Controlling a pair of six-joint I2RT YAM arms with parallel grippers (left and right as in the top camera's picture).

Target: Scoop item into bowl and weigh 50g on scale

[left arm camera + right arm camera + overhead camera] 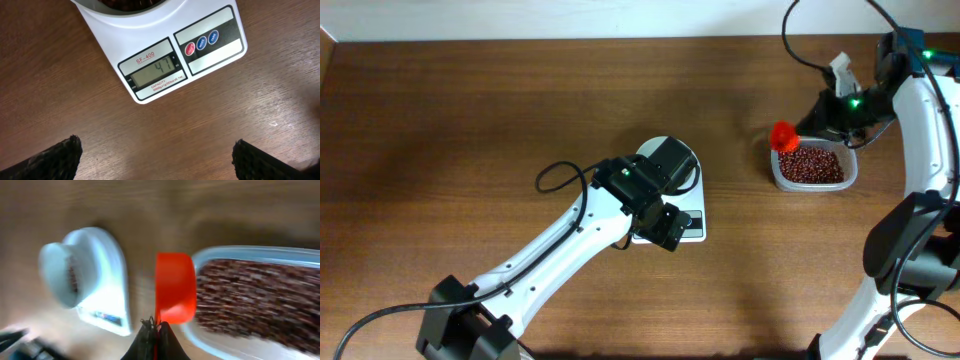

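Right gripper (810, 125), overhead: clamped on orange scoop (783, 135) at 10 o'clock corner of container (850, 178) of beans (810, 165); bowl (650, 149) on scale (692, 228).
Left wrist: left gripper (157, 155) spread wide, empty, 6 o'clock of scale reading 47.
Right wrist: blurred; bowl at scoop's 9 o'clock.

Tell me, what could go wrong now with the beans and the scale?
1. The scale reads 47, so a full scoop of beans would likely push it past 50.
2. The left gripper hovers close over the scale, so the right gripper might bump it while pouring.
3. Beans could fall on the table between the tub and the bowl.
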